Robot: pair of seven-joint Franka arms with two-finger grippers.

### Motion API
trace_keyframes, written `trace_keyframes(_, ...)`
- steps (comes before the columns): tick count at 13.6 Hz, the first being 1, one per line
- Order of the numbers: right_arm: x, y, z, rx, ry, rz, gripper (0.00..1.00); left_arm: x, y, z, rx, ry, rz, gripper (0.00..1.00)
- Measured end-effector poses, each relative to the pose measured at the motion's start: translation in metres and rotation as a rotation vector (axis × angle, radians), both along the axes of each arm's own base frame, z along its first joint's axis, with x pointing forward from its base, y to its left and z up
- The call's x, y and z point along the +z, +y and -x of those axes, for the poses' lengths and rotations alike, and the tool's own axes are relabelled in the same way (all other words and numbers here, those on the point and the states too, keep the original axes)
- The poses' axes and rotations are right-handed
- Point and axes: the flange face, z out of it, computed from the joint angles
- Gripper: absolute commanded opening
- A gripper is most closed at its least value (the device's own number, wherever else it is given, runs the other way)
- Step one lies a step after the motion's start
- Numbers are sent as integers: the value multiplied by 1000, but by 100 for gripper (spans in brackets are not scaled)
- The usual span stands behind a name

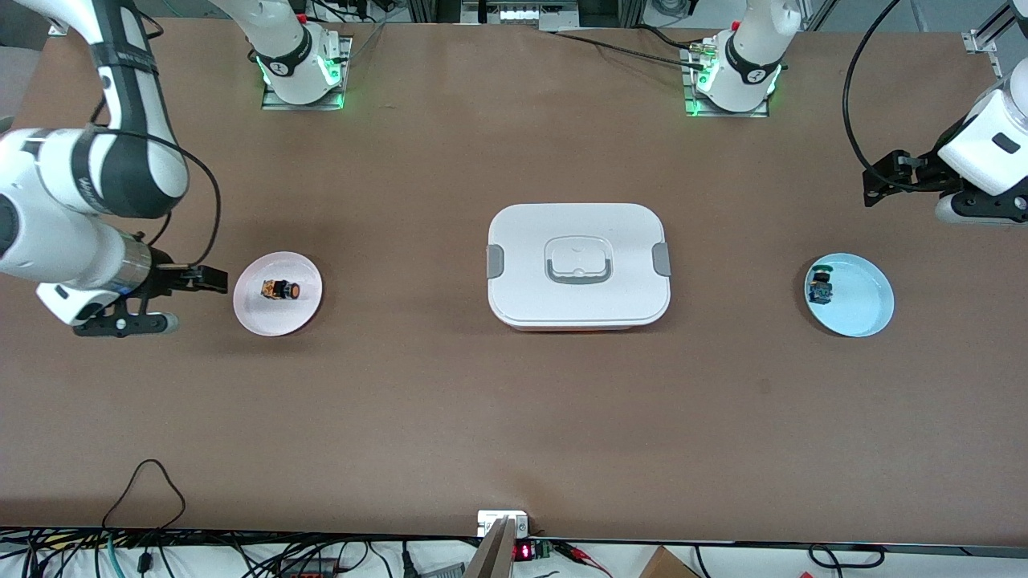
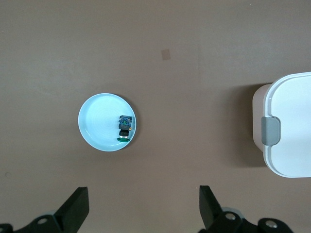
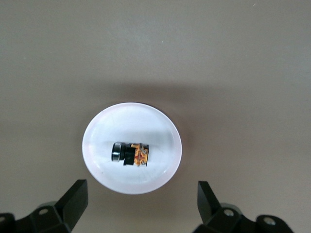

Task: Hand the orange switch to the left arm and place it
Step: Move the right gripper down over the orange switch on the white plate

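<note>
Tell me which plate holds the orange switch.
The pink plate toward the right arm's end holds the orange switch; the blue plate carries the green-capped switch.

- Box (image 1: 578, 266) at mid-table, between the two plates, well apart from both.
- Plate (image 1: 278, 294) toward the right arm's end; orange switch (image 1: 280, 290) lying on its side in it.
- Second plate (image 1: 850, 295) toward the left arm's end; another switch (image 1: 821, 286) in it, at the rim nearest the box.
- Right gripper (image 1: 210, 278) just beside the first plate, jaws apart.
- Left gripper (image 1: 879, 181) above the table near the second plate, jaws apart.
</note>
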Motion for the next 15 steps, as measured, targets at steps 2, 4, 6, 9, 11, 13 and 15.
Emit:
trace_keyframes(2,-33,0,13,-6,-2,-10,100,0,0,0,0,1,0,100)
trace_keyframes(4,-60,0,24,-8,-25,-11,100,0,0,0,1,1,0,100)
trace_keyframes(6,-88,-2,39,-12,-49,-10,100,0,1,0,3,1,0,100)
trace_keyframes(9,-113,-2,55,-14,-52,-9,100,0,4,1,7,2,0,100)
trace_keyframes(11,-125,3,59,-5,-43,-10,100,0,5,1,9,4,0,100)
trace_keyframes(13,-134,11,60,8,-40,-13,100,0,5,1,9,4,0,100)
trace_keyframes(15,-142,15,61,16,-37,-13,100,1,5,1,9,4,0,100)
